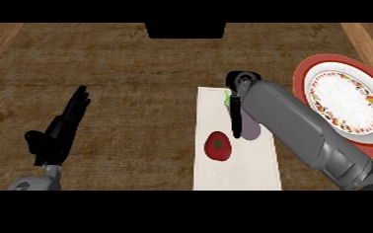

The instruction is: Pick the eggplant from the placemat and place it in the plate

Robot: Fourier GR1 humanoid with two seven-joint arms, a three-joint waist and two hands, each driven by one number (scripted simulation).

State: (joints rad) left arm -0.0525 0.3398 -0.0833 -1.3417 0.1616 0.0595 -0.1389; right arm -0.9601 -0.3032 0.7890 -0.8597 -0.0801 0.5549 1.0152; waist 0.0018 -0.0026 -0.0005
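Head view, the only one supplied. The eggplant (250,129) lies on the placemat (237,170) toward its 12 o'clock end, with its long axis running roughly 12 to 6 o'clock and the green stem at the 12 o'clock tip. The right hand (242,84) is directly over it, and the grey forearm crosses in from 5 o'clock and hides the eggplant's 3 o'clock flank. Because of this cover, it cannot be told whether that hand has closed on the eggplant or only rests against it. The left hand (58,131) stands at the 8 o'clock side of the tabletop (146,69), well apart from the placemat, its fingers (76,101) straight and released, holding nothing. The right hand is plainly the nearer one and the one to do the work. The plate (300,79) sits at 2 to 3 o'clock from the eggplant, off the placemat and partly cut by the view's right edge. The tabletop between them shows bare where the forearm does not cover it. A tomato (218,145) lies just beside the eggplant at 7 o'clock, opposite the plate. In my judgement a lift and a carry toward 3 o'clock need not disturb it, provided the lift comes first.
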